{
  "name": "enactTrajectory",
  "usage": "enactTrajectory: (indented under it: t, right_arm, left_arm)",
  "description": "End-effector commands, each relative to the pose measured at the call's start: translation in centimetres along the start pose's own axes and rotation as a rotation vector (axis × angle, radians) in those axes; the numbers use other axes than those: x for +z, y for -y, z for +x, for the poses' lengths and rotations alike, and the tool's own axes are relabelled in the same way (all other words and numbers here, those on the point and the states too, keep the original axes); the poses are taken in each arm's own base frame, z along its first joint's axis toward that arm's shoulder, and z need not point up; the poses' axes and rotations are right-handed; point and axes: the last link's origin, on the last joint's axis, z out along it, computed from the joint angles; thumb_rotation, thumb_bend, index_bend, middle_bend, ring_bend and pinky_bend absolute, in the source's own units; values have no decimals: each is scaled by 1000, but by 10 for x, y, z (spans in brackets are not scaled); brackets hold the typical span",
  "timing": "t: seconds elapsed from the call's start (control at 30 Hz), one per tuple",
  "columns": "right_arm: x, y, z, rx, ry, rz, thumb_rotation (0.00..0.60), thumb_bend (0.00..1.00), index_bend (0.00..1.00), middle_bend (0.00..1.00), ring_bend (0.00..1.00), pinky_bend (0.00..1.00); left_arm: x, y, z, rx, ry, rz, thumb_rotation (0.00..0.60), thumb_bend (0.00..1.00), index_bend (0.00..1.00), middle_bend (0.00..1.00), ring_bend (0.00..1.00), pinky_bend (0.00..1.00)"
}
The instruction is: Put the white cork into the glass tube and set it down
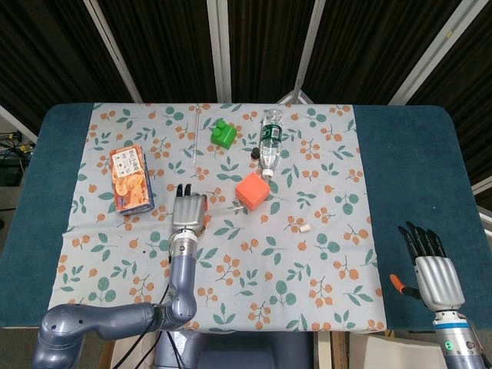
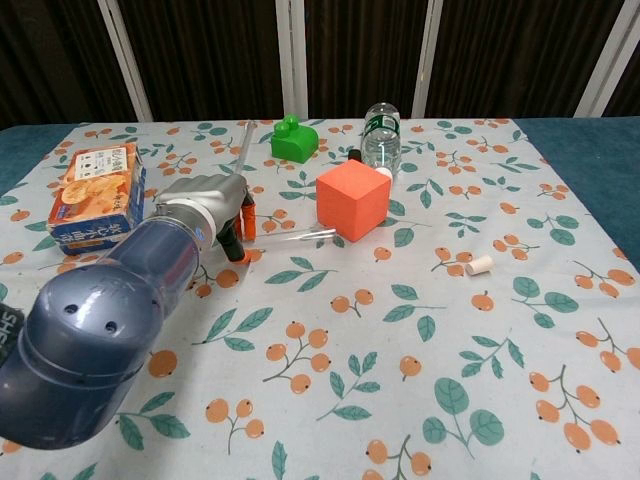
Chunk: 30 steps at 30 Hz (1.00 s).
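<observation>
The glass tube (image 1: 227, 207) (image 2: 298, 237) lies on the flowered cloth just left of the orange cube. My left hand (image 1: 189, 211) (image 2: 218, 205) is at the tube's left end, with its fingers curled down around that end. Whether they grip the glass is hidden. The white cork (image 1: 304, 227) (image 2: 479, 264) lies alone on the cloth, well to the right of the tube. My right hand (image 1: 434, 273) shows only in the head view. It hangs over the blue table surface at the near right with fingers straight and apart, holding nothing.
An orange cube (image 1: 253, 191) (image 2: 352, 198) sits against the tube's right end. Behind it are a clear bottle (image 1: 270, 138), a green block (image 1: 223, 134) and a long thin glass rod (image 1: 196, 138). A snack box (image 1: 129, 178) lies left of my left hand.
</observation>
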Motion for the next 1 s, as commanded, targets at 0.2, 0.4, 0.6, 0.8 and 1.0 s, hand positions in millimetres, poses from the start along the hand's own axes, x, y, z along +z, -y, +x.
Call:
enactTrajectory:
  t: [0.2, 0.4, 0.6, 0.8, 1.0]
  right_arm:
    - [0, 0, 0, 2, -3, 2, 600, 282, 71, 0, 0, 0]
    - [-1, 0, 0, 2, -2, 2, 600, 282, 71, 0, 0, 0]
    - [-1, 1, 0, 1, -2, 4, 600, 282, 72, 0, 0, 0]
    - [-1, 2, 0, -2, 0, 9, 600, 282, 74, 0, 0, 0]
    - [-2, 3, -1, -5, 5, 13, 600, 282, 76, 0, 0, 0]
  left_arm:
    - [0, 1, 2, -10, -6, -10, 600, 666, 548, 443, 101, 0]
    - [-4, 1, 10, -34, -38, -59, 600, 724, 556, 460, 106, 0]
    - [-11, 7, 18, -58, -56, -104, 600, 757, 562, 470, 111, 0]
    - [-19, 25, 23, -70, -75, -134, 600, 779, 565, 481, 116, 0]
    - [-23, 47, 27, -100, -88, -169, 600, 793, 567, 485, 116, 0]
